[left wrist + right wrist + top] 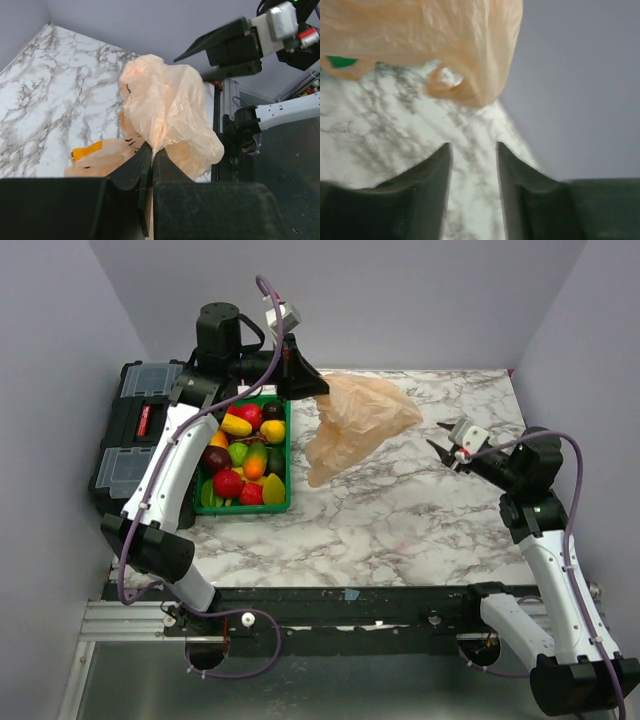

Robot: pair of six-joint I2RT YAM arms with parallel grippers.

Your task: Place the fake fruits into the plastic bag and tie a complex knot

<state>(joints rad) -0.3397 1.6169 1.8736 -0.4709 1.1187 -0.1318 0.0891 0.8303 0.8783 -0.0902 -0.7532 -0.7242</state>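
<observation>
left gripper [151, 152] clamps the plastic bag [167, 107] over the table [400, 515]
right gripper [473, 150] parted, empty; fake fruits [243, 455] sit in the green tray [246, 509]

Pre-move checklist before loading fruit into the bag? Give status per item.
1. Left pincer shut on the plastic bag: ok.
2. Right pincer empty, jaws apart, short of the bag: ok.
3. Bag mouth open for loading: not ok.
4. Fake fruits in the bag: not ok, those in view sit in the green tray.
</observation>
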